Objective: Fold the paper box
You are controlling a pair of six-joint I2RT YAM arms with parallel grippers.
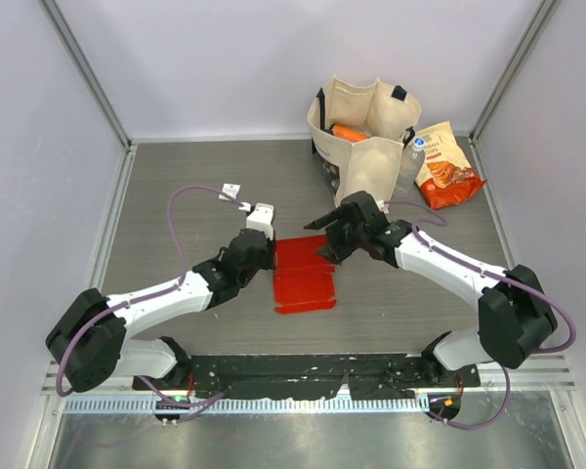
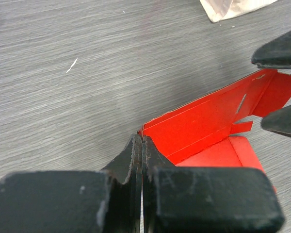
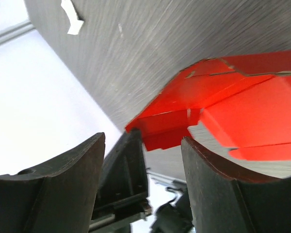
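Note:
The paper box (image 1: 303, 276) is bright red card lying partly folded at the middle of the table. Its back wall (image 2: 203, 121) stands raised, with a slot and tabs at the right end. My left gripper (image 1: 268, 250) is shut on the left corner of that wall (image 2: 143, 137), with the card edge pinched between the jaws. My right gripper (image 1: 329, 240) hovers at the box's far right corner, jaws wide apart and holding nothing. In the right wrist view the red flap (image 3: 174, 128) lies just beyond the gap between its fingertips (image 3: 184, 145), close to the left gripper's black body (image 3: 126, 170).
A beige tote bag (image 1: 363, 137) stands at the back with an orange item inside. An orange-red snack bag (image 1: 447, 168) lies to its right. A small white scrap (image 1: 231, 191) lies on the table behind the left arm. Grey walls enclose the table.

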